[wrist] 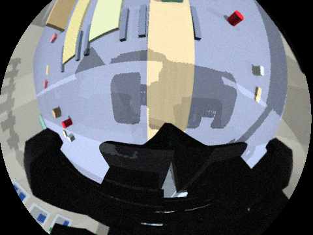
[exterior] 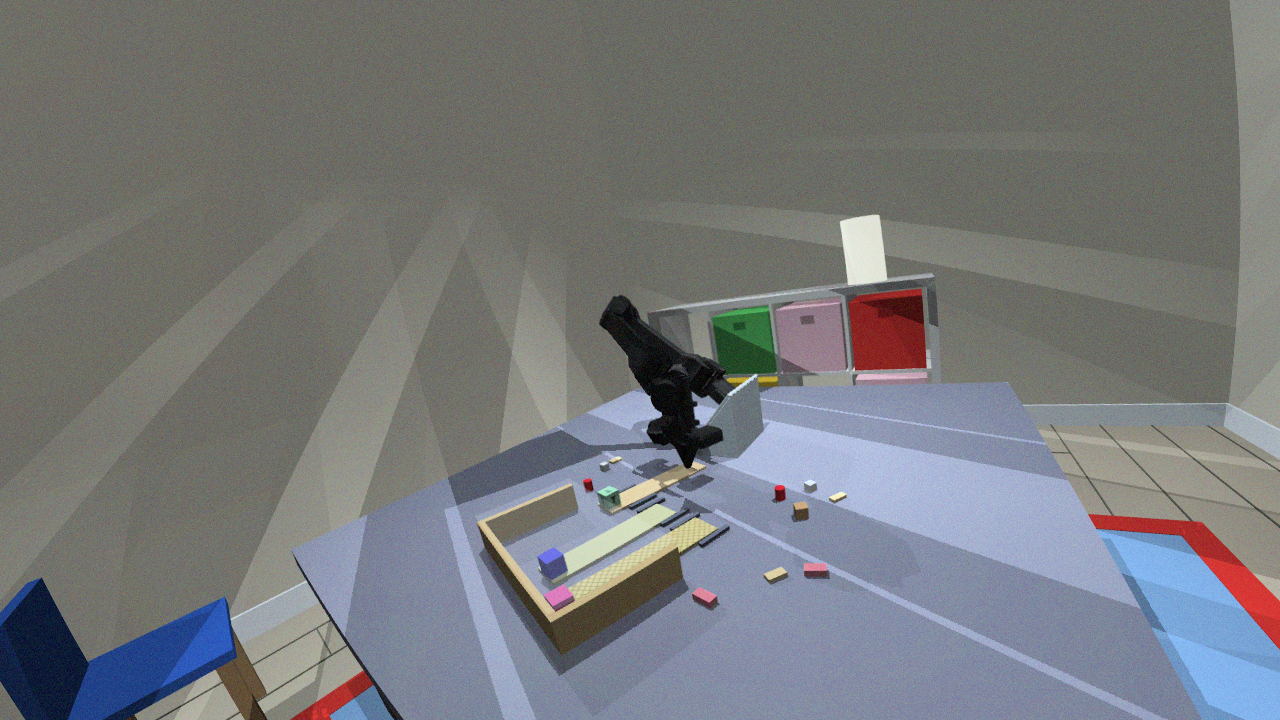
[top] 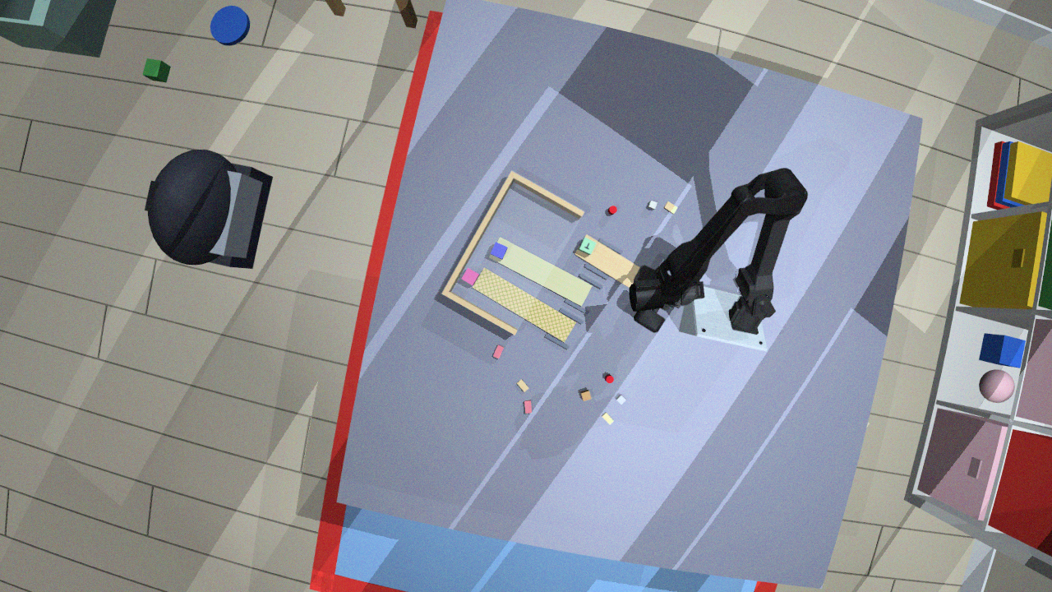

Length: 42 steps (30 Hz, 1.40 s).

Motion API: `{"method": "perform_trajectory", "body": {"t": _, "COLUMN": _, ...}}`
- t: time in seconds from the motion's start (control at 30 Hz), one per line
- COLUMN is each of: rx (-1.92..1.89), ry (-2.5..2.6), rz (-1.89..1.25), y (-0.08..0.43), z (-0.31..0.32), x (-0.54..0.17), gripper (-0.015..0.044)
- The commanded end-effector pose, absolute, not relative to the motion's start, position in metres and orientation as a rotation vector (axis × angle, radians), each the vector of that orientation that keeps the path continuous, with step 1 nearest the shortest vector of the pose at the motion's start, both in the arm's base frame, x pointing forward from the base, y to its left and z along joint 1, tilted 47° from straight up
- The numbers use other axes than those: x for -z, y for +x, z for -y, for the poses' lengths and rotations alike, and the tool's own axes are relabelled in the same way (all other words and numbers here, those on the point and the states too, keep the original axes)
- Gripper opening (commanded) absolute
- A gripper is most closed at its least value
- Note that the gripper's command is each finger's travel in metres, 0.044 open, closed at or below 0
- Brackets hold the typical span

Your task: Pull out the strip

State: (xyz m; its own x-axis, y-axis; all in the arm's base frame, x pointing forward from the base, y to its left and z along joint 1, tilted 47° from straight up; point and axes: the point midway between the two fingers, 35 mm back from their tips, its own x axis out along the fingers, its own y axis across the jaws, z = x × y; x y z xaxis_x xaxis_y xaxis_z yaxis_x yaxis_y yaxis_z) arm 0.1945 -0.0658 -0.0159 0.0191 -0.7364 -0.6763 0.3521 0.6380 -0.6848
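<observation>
Standing on the table (top: 441, 441) (exterior: 895, 644) (wrist: 215, 42): black arm (top: 772, 242) (exterior: 648, 344), bent over toward the strips. Three-sided wooden frame (top: 477, 233) (exterior: 617, 595) (wrist: 60, 16), open side toward the arm's base. Checked yellow strip (top: 523, 304) (exterior: 626, 559) (wrist: 73, 36) and pale green strip (top: 547, 274) (exterior: 617, 540) (wrist: 105, 19) run side by side, partly inside the frame. Tan strip (top: 606, 257) (exterior: 648, 488) (wrist: 171, 42) lies outside it, pulled clear. Claw (top: 634, 289) (exterior: 688, 462) (wrist: 167, 125) fingers together, tips down at the tan strip's arm-side end. Labelled green cube (top: 588, 245) (exterior: 608, 497) (wrist: 172, 0) sits on that strip's other end, outside the frame, not lifted. Blue cube (top: 498, 251) (exterior: 552, 563) on pale green strip's far end; pink block (top: 470, 276) (exterior: 559, 597) at checked strip's far end. Red cylinder (top: 612, 210) (exterior: 588, 484) (wrist: 235, 18) near the labelled cube, apart from it.
</observation>
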Motion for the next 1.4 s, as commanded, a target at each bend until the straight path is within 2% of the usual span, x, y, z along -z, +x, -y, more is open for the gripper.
{"method": "perform_trajectory", "body": {"t": 0.0, "rx": 0.882, "ry": -0.37, "rz": -1.324, "y": 0.185, "z": 0.068, "x": 0.019, "gripper": 0.0}}
{"method": "perform_trajectory", "body": {"t": 0.7, "rx": 0.882, "ry": -0.37, "rz": -1.324, "y": 0.185, "z": 0.068, "x": 0.019, "gripper": 0.0}}
{"method": "perform_trajectory", "body": {"t": 0.9, "rx": 0.88, "ry": -0.368, "rz": -1.323, "y": 0.196, "z": 0.036, "x": -0.011, "gripper": 0.0}}
{"method": "perform_trajectory", "body": {"t": 1.1, "rx": 0.88, "ry": -0.369, "rz": -1.324, "y": 0.194, "z": 0.036, "x": -0.013, "gripper": 0.0}}
{"method": "perform_trajectory", "body": {"t": 1.37, "rx": 0.813, "ry": -0.45, "rz": -1.372, "y": 0.221, "z": 0.043, "x": -0.019, "gripper": 0.021}}
